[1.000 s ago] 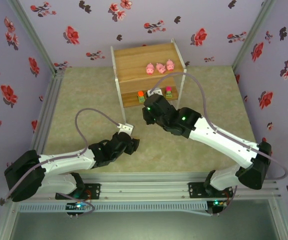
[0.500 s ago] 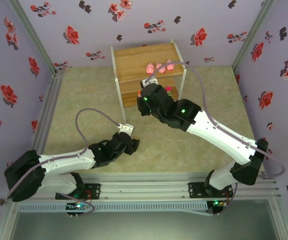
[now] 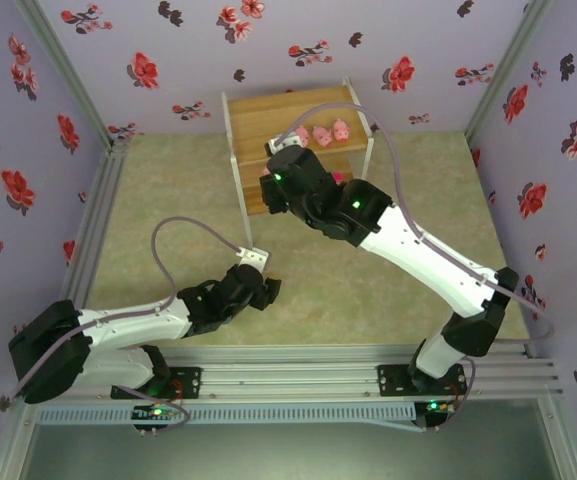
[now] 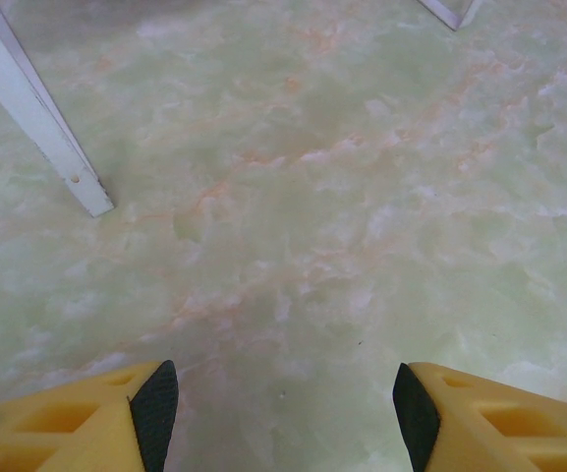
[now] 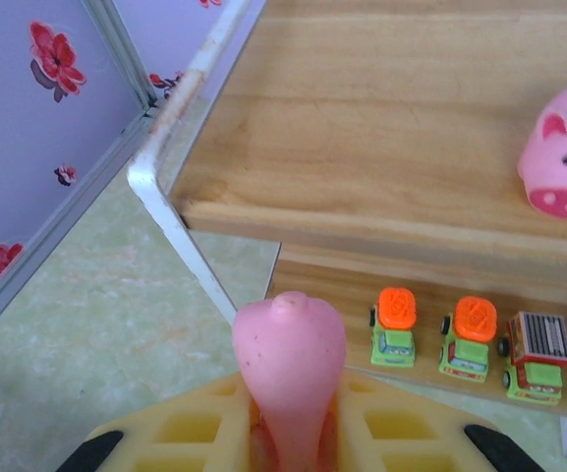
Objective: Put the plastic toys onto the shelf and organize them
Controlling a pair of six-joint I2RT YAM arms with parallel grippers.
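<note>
Pink pig (image 5: 289, 369) sits clamped in your right jaws, just in front of the shelf (image 5: 381, 128); next, set it on top. Left jaws gape empty.

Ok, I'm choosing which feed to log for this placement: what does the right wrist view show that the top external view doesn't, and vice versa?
Right wrist: the pink pig clamped in the right end effector, and the trucks on the lower board, two orange-topped and one grey-topped. Top external: three pigs in a row on the top board, and the left end effector over the table, apart from the shelf. Both: the wooden shelf on white legs, with one pig resting on its top board.
</note>
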